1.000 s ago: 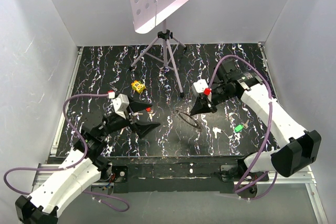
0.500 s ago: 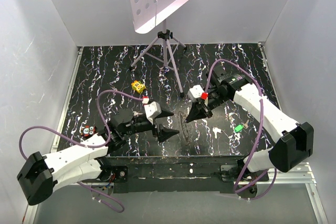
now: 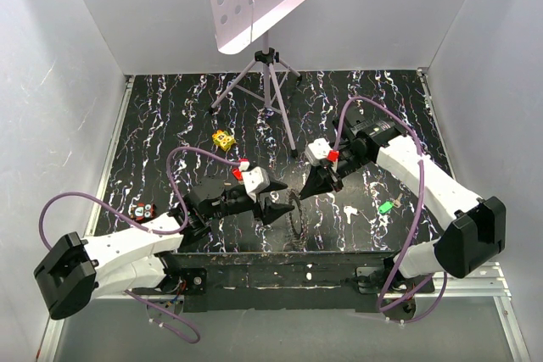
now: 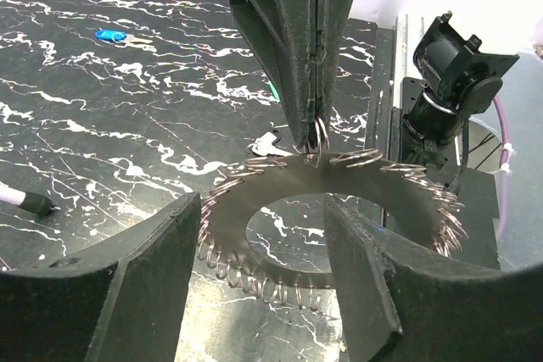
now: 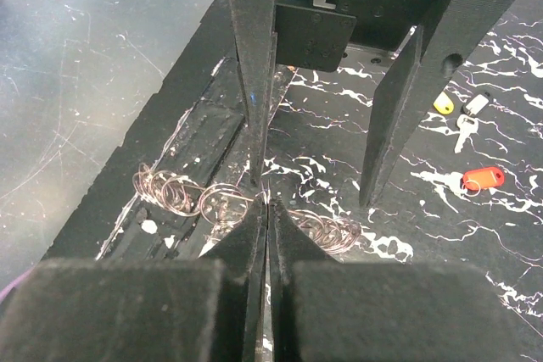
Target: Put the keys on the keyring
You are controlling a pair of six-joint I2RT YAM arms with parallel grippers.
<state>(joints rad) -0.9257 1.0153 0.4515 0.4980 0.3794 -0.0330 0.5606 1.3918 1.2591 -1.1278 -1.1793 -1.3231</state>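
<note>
The keyring [image 4: 339, 188] is a flat grey ring with wire loops round its rim. It is tilted up off the mat near the front middle [image 3: 295, 212]. My right gripper [image 3: 309, 190] is shut on its far rim [image 5: 267, 209]. My left gripper [image 4: 263, 209] is open, its jaws on either side of the ring's near rim, apart from it [image 3: 273, 207]. A green key [image 3: 386, 207] and a silver key [image 3: 348, 212] lie to the right of the ring. A red key [image 5: 482, 180] lies behind my left wrist. A blue key [image 4: 110, 36] lies further off.
A yellow spotted block [image 3: 223, 139] sits left of centre. A tripod [image 3: 270, 95] with a perforated board stands at the back. A small red and black item [image 3: 142, 208] lies at the left. The mat's front edge [image 3: 280, 252] is just below the ring.
My left arm has swung right and forward until its open jaws straddle the ring. My right gripper has shifted slightly left, and the ring now stands more on edge.
</note>
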